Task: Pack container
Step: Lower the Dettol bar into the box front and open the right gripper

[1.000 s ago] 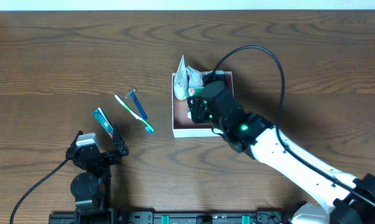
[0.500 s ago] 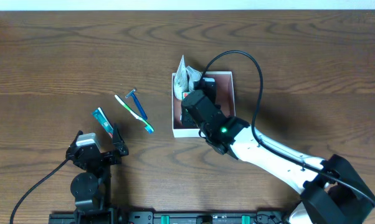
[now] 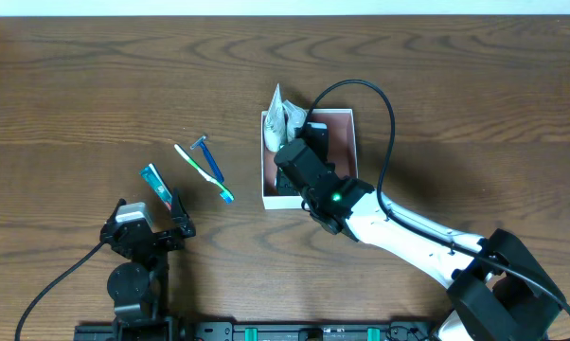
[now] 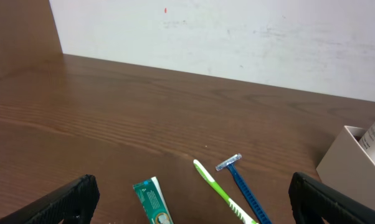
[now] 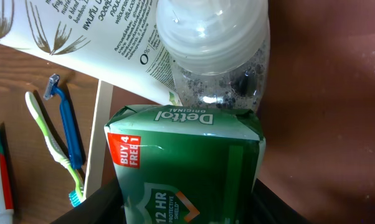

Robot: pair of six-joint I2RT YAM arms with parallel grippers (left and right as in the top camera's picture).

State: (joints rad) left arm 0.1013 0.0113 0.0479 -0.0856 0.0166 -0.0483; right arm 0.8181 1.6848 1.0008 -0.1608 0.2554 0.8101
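Note:
The container (image 3: 342,133) is a shallow white-walled box with a pinkish-brown inside, at mid-table. My right gripper (image 3: 299,169) is inside it at its left side, shut on a green Dettol carton (image 5: 187,168) held between the fingers (image 5: 190,211). A clear bottle (image 5: 212,50) and a white tube (image 5: 94,37) lie in the container just beyond the carton. The container's left wall (image 5: 103,137) shows beside it. My left gripper (image 3: 148,229) is open and empty near the front edge (image 4: 194,219).
A green toothbrush (image 3: 202,170), a blue razor (image 3: 210,157) and a green toothpaste tube (image 3: 157,185) lie on the table left of the container, in front of my left gripper. They also show in the left wrist view: toothbrush (image 4: 222,198), razor (image 4: 240,186), toothpaste (image 4: 151,200).
My right gripper has moved left and a little toward the front inside the container, with the green carton. The left arm and the loose toiletries have not moved.

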